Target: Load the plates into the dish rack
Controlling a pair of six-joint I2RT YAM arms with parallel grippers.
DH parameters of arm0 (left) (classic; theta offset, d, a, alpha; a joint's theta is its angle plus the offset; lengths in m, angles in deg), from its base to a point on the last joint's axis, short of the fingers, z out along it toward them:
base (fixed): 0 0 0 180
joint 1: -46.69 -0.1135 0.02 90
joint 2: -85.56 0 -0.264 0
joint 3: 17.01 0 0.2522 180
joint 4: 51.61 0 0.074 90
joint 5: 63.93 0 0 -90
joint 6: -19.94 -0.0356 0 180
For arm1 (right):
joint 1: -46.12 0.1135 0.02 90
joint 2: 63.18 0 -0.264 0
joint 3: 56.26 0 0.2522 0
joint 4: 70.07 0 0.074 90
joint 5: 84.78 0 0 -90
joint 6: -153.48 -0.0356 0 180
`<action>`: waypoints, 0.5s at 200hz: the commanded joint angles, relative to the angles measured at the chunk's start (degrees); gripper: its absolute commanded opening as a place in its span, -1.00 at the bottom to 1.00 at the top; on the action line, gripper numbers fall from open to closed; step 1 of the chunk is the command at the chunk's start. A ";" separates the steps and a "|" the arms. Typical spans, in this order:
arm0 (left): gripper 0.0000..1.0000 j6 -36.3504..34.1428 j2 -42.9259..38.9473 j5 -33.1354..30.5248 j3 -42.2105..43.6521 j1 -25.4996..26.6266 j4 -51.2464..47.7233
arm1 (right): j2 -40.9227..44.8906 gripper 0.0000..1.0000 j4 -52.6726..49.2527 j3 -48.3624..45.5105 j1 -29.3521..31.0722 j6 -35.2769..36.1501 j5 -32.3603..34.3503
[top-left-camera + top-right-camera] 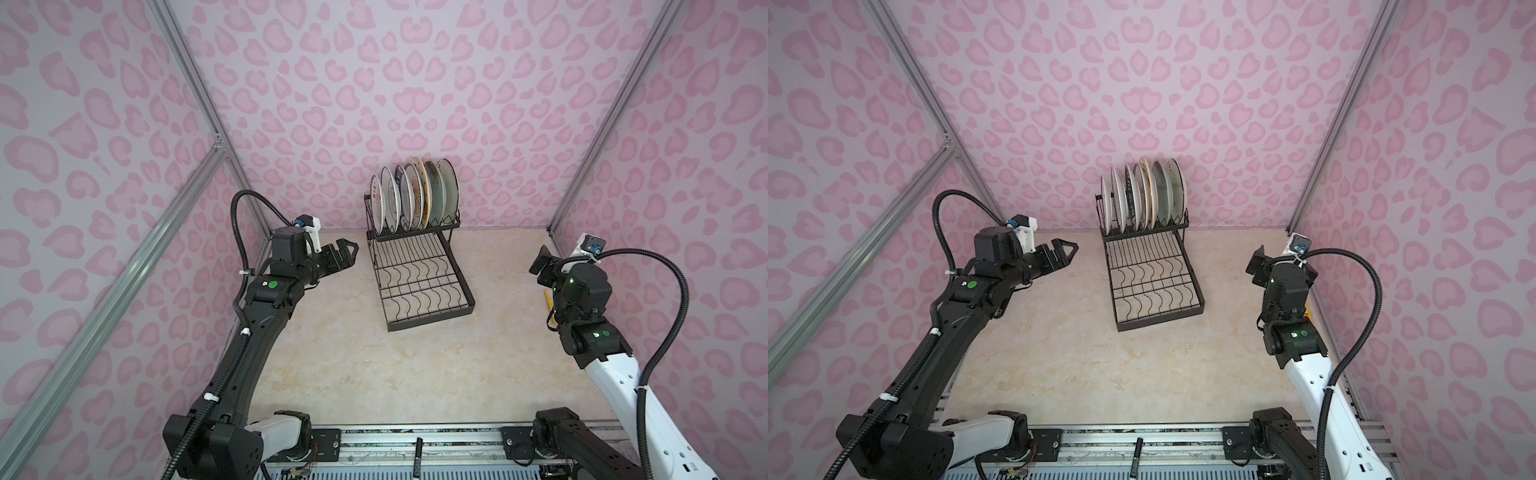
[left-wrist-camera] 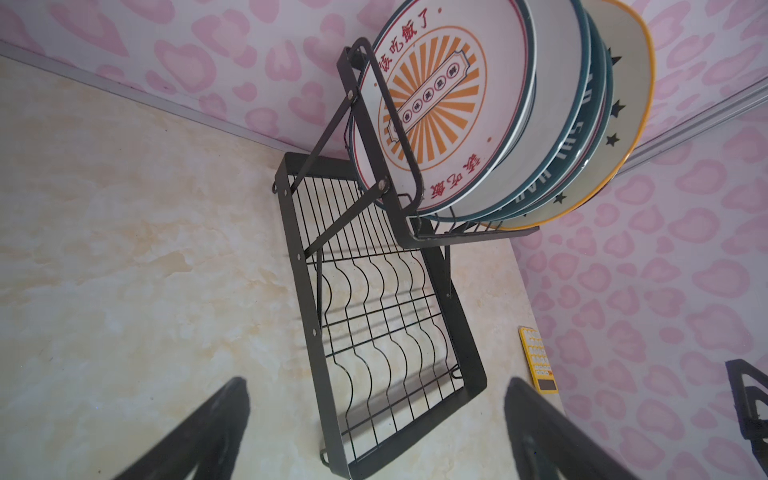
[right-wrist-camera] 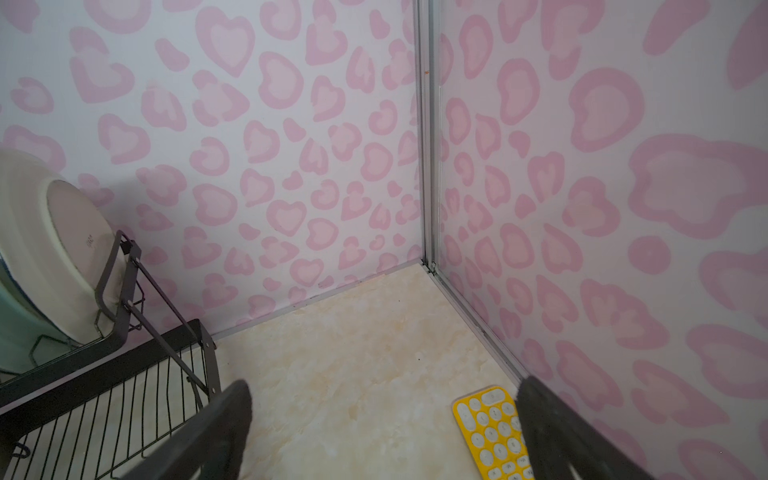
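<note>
The black wire dish rack [image 1: 430, 319] [image 1: 1160, 321] stands at the back middle of the table. Several plates [image 1: 415, 195] [image 1: 1144, 195] stand on edge in its raised upper tier; the slotted lower tray is bare. In the left wrist view an orange-sunburst plate [image 2: 436, 104] faces me, with a yellow-rimmed star plate [image 2: 623, 83] behind it. My left gripper [image 1: 347, 253] [image 1: 1069, 251] [image 2: 376, 386] hovers open to the left of the rack, holding nothing. My right gripper [image 1: 540, 262] [image 1: 1256, 262] [image 3: 384, 384] is open and empty near the right wall, well apart from the rack [image 3: 112, 357].
A yellow calculator [image 3: 490, 428] [image 2: 538, 359] lies flat against the right wall, under my right gripper. A black marker [image 1: 417, 455] rests on the front rail. Pink patterned walls enclose the table on three sides.
</note>
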 commanded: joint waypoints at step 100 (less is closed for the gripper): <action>0.95 -18.01 -21.52 -25.59 32.36 -1.06 32.05 | -3.58 0.96 16.81 -15.69 -15.27 -3.09 -20.57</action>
